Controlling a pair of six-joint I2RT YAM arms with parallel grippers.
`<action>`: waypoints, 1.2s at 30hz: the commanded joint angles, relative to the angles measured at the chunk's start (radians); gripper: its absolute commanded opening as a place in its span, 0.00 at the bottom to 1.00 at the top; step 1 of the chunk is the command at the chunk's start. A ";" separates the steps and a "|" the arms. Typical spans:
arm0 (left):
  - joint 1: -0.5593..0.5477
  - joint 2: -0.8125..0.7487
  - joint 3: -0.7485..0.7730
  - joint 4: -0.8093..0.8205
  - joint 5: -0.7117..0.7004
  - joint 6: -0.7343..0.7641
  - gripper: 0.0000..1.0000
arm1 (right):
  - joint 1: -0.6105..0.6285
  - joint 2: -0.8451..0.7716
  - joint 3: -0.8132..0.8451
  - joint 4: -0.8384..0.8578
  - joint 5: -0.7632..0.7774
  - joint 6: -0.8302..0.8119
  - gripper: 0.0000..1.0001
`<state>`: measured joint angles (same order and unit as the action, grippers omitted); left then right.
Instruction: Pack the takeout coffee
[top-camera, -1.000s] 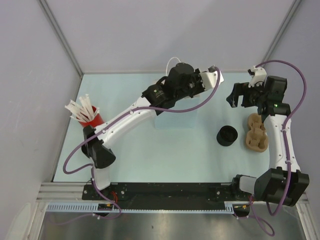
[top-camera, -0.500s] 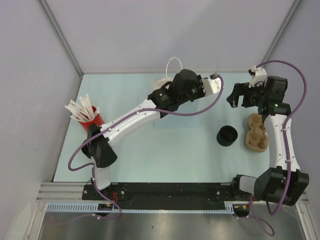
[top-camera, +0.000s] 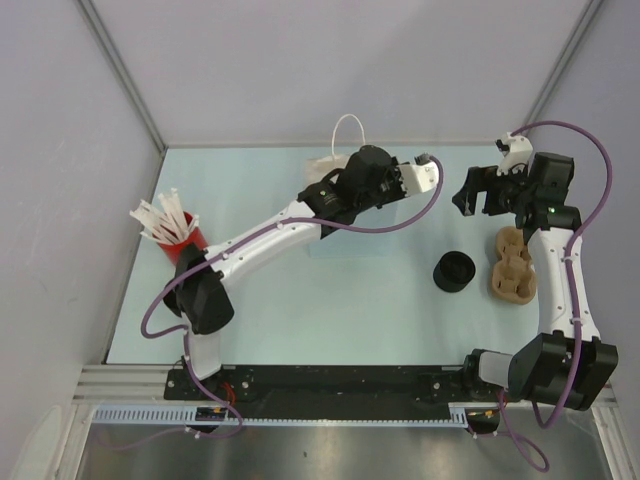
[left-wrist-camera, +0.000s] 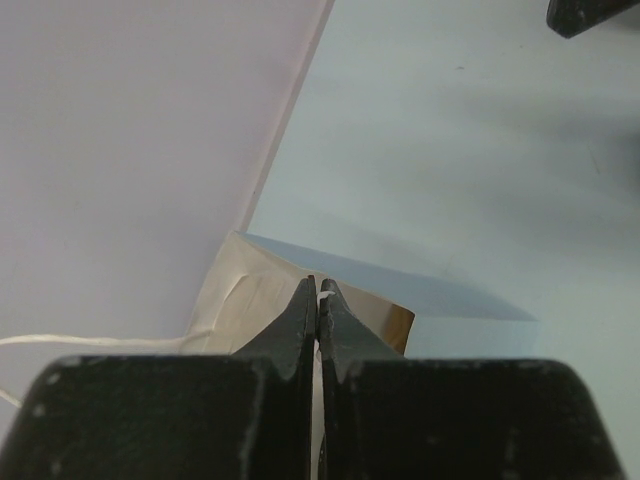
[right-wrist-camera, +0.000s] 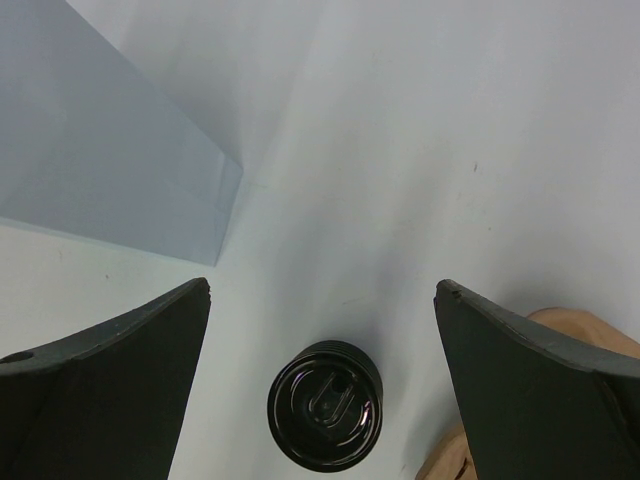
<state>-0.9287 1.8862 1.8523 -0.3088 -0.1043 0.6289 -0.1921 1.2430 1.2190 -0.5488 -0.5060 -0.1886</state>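
The takeout coffee (top-camera: 455, 271) is a short black cup with a black sip lid, standing upright on the table. In the right wrist view the cup (right-wrist-camera: 324, 405) sits below and between my fingers. My right gripper (top-camera: 478, 190) (right-wrist-camera: 324, 287) is open and empty, hovering above and behind the cup. The pale-blue paper bag (top-camera: 350, 235) stands at the back middle; it also shows in the right wrist view (right-wrist-camera: 100, 170). My left gripper (top-camera: 322, 188) (left-wrist-camera: 319, 290) is shut on the bag's white string handle, over the bag's open top (left-wrist-camera: 250, 290).
A brown pulp cup carrier (top-camera: 513, 265) lies just right of the coffee, its edge in the right wrist view (right-wrist-camera: 570, 330). A red cup of white straws (top-camera: 180, 235) stands at the left. Grey walls close in the back and sides.
My left wrist has shifted a little and the bag's second white handle loop still stands up behind it. The right arm and the cup have not moved.
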 joint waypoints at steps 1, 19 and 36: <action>0.014 -0.012 -0.018 0.059 -0.017 -0.001 0.02 | -0.007 0.004 0.001 0.020 -0.017 -0.011 1.00; 0.025 -0.016 -0.024 0.048 0.000 -0.020 0.18 | -0.009 0.007 -0.001 0.018 -0.019 -0.015 1.00; 0.025 -0.055 0.154 -0.042 0.049 -0.103 0.90 | -0.009 0.015 -0.001 0.015 -0.026 -0.015 1.00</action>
<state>-0.9066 1.8858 1.9167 -0.3477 -0.0734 0.5621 -0.1959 1.2514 1.2175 -0.5488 -0.5137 -0.1959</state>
